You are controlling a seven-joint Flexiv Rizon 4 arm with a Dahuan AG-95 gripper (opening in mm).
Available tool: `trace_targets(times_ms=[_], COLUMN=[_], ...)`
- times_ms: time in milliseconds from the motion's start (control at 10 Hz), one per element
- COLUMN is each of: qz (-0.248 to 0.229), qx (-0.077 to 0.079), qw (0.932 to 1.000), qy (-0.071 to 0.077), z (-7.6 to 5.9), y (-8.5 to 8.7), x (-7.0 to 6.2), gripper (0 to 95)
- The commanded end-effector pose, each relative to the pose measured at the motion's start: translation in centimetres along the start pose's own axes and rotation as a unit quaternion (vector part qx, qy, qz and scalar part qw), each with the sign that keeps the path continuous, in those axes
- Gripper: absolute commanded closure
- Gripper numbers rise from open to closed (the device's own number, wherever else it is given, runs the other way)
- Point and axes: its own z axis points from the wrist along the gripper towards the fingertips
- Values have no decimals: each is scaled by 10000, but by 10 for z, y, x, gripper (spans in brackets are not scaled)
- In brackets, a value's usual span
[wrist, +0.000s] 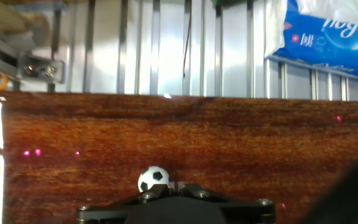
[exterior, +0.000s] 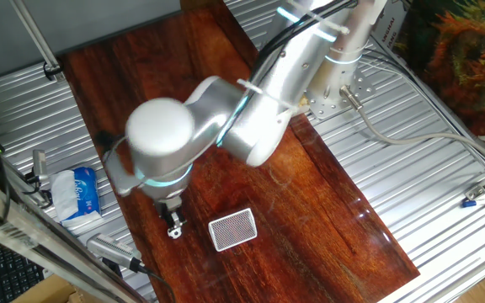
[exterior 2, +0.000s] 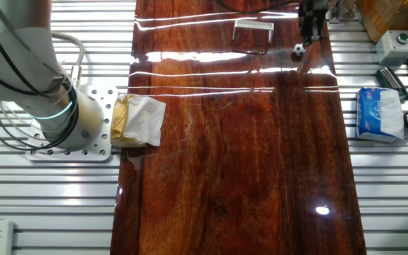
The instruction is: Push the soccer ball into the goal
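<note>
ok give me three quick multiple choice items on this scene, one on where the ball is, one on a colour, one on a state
1. The soccer ball sits
A. inside the goal
B. on the wooden board, beside the goal
C. on the tissue packet

2. The tissue packet is
A. blue and white
B. red
C. green

3. The ball is
A. lifted by the claw
B. resting on the board near the claw
C. netted

Answers: B, the ball lies on wood apart from the goal; A, blue wrapper with white; B, it rests on the board in the hand view.
</note>
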Motion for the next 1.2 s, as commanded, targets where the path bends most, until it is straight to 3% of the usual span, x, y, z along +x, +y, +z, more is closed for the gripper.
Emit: trace_targets(times_ms=[100,300,1200], qz=[-169,-404,-426], qx=[10,-37,-110], qw=[9978,9965,9967], qy=[647,731,681], z=[2,2,1], y=[1,1,1], x=[0,0,0], gripper=[950,950,950])
